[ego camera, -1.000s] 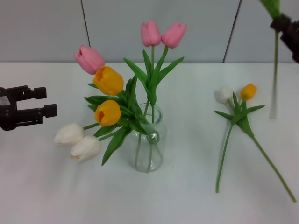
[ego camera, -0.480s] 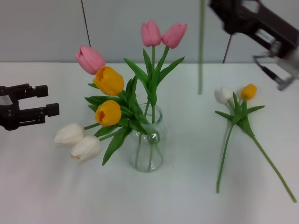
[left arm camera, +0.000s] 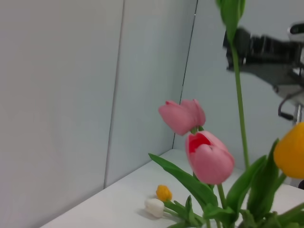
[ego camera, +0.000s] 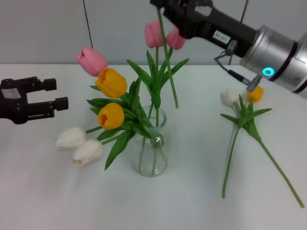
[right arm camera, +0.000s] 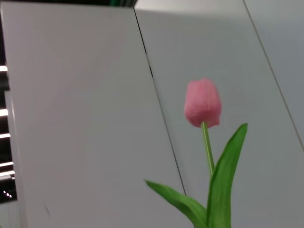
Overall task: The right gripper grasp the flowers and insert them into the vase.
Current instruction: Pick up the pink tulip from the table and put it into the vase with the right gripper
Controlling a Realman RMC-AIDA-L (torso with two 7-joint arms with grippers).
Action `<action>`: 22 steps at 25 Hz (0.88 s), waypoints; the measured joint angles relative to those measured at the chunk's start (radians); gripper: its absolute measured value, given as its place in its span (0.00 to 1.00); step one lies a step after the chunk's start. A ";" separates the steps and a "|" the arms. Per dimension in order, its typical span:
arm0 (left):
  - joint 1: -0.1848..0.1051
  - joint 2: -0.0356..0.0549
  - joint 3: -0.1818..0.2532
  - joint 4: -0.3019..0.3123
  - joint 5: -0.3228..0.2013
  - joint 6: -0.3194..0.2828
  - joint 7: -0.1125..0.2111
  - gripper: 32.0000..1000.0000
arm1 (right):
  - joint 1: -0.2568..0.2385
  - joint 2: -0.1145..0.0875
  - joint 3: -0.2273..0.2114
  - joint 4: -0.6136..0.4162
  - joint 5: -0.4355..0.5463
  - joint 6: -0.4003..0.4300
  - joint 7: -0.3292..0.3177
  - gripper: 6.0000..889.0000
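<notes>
Carrying: right gripper (ego camera: 163,10) fingers clamp a pink tulip's stem (ego camera: 167,67), held high above the vase (ego camera: 152,143)
Next: bring stem tip over the neck, lower between stems already inside
Tulip: pink bud (right arm camera: 203,102), long thin stem, pointed leaves
Left gripper (ego camera: 52,94): fingers apart, idle over bench (ego camera: 57,201)

Probably a lab: bare white table (ego camera: 43,191), grey panelled wall (ego camera: 43,28)
</notes>
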 joint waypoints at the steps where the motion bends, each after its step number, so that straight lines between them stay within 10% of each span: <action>1: -0.004 -0.0030 0.002 0.000 0.000 -0.006 -0.001 0.77 | 0.005 0.001 -0.003 0.012 0.000 0.007 -0.006 0.06; 22: -0.008 -0.0107 -0.001 0.016 0.000 -0.021 -0.003 0.77 | 0.114 0.002 -0.082 0.058 0.004 0.164 -0.051 0.06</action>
